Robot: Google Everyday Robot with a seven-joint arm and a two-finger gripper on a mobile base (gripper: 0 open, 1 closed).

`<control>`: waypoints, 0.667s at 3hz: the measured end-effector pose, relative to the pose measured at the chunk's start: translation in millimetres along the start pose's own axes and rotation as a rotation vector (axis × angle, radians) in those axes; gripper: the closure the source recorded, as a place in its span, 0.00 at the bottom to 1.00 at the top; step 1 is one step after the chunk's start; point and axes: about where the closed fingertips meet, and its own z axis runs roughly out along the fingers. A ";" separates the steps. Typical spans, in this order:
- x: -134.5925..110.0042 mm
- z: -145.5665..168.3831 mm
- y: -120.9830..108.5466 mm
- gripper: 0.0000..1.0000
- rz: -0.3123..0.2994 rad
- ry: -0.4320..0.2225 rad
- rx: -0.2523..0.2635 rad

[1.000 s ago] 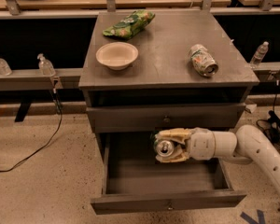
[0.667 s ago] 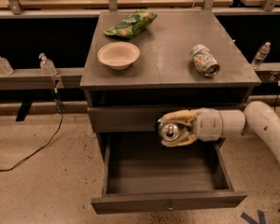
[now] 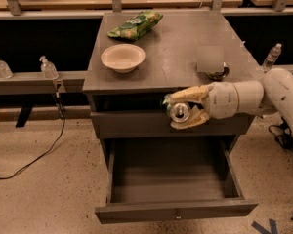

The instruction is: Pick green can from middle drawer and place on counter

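My gripper (image 3: 181, 109) is shut on the green can (image 3: 178, 112), holding it on its side with its silver end facing the camera. It hangs in front of the cabinet's closed top drawer, just below the counter's (image 3: 171, 57) front edge and well above the middle drawer (image 3: 176, 211). That drawer stands pulled out below, its dark floor bare, with a small knob on the front panel. My white arm (image 3: 263, 94) reaches in from the right.
On the counter sit a pale bowl (image 3: 122, 57), a green snack bag (image 3: 135, 25) at the back, and another can (image 3: 217, 72) at the right, mostly hidden. Small bottles (image 3: 48, 68) stand on a ledge at left. A cable lies on the floor.
My gripper has lifted the green can out of the open drawer, up to just below the counter's front edge. The view of the cabinet is unchanged.
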 end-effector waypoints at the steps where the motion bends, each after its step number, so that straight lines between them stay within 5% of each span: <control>1: -10.7 -2.0 -23.3 1.00 -0.052 0.006 -0.014; 2: -13.8 -2.2 -38.6 1.00 -0.081 0.037 -0.078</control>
